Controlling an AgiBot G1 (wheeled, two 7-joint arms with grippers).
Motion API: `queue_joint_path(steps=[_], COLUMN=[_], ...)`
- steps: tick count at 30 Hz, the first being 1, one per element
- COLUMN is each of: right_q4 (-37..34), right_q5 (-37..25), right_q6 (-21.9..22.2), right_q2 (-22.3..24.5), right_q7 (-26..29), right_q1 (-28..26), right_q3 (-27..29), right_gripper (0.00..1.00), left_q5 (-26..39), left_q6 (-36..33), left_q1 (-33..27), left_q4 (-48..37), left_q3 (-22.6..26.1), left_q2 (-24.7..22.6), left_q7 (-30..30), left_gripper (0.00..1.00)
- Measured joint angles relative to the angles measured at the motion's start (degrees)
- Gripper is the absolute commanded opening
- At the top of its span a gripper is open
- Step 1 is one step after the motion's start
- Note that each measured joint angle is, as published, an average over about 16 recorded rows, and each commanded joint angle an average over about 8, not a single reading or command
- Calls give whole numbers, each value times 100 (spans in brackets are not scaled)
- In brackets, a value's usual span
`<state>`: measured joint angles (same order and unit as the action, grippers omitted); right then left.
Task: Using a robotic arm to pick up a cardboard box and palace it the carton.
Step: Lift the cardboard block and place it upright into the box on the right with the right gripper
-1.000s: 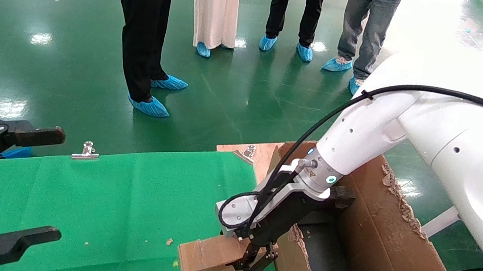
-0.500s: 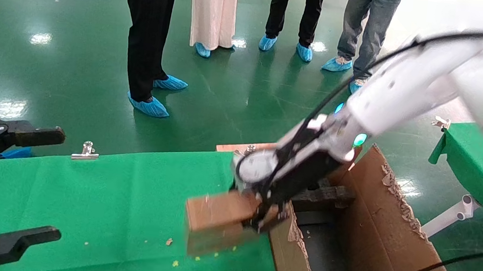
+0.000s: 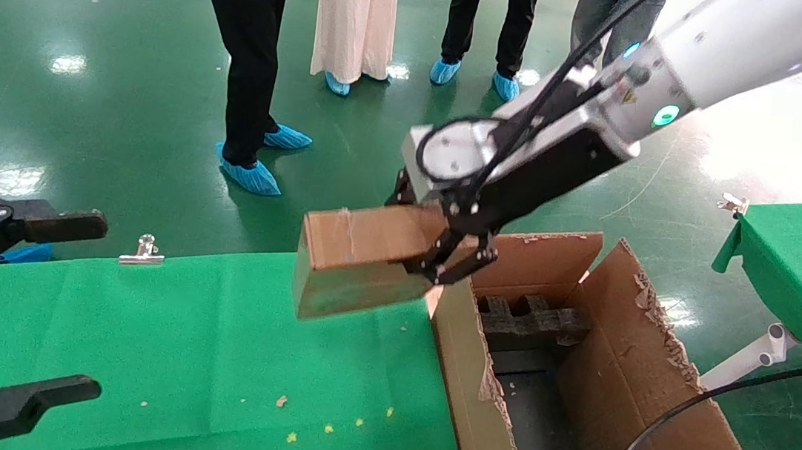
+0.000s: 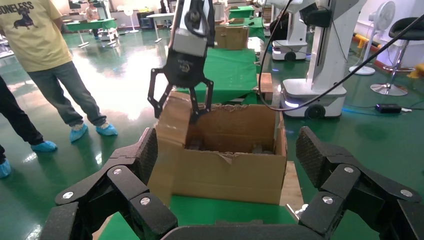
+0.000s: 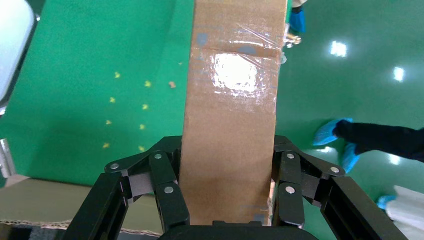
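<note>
Cardboard box [image 3: 360, 258] is held in the air by the right gripper [image 3: 453, 260], whose black fingers are clamped against its two opposite faces at the end nearest the carton [image 3: 621, 397]. The box is seen above the right edge of the green-covered table [image 3: 157, 348], clear of the cloth, with its far end tilted slightly down and its gripped end just beside the carton's upper left flap. In the right wrist view the box [image 5: 231, 115] runs straight out from between the fingers [image 5: 165, 187], and clear tape is seen across its top face. From the left wrist view the same box [image 4: 174, 120] is seen hanging at the carton's [image 4: 225, 160] corner under the right gripper [image 4: 181, 107].

The robotic arm [image 3: 718, 42], white with a black wrist and a grey camera block, reaches in from the upper right. The carton stands open off the table's right edge, its flaps upright and torn along the edges, and black foam blocks [image 3: 532, 321] are seen inside it.

The left gripper [image 3: 5, 303] is parked at the left edge of the table with its fingers spread wide, nothing between them. A metal clip [image 3: 143, 250] is fastened at the far edge of the cloth, and small yellow scraps [image 3: 327, 430] are scattered near the near edge. Several people [image 3: 240, 51] in blue shoe covers are standing on the green floor beyond the table.
</note>
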<state>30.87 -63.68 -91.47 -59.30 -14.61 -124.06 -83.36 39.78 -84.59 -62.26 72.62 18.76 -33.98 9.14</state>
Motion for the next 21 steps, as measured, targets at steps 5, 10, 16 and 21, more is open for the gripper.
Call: queue_joint_path(steps=[5,10,16,21], right_q4=[14,94,211,302], right_q5=[285,539,749,817], right_q6=[-5,-8,-11,-16], right_q2=[36,105,274,537], right_q7=[54,155,248,295], right_q1=[-375,-701,-1055,-1365], right_q3=[-297,-642,-1133,-1632], right_gripper=[0,0,0,0], left_q5=[0,-1,-1,-2], left_q6=[0,0,1,1], left_q1=[0,0,0,-1], left_q4=[0,0,0,0], left_q3=[1,1,2,3], left_q2=[0,0,1,1], left_q7=[0,-1,-1,-1], left_gripper=[100,100,100,100])
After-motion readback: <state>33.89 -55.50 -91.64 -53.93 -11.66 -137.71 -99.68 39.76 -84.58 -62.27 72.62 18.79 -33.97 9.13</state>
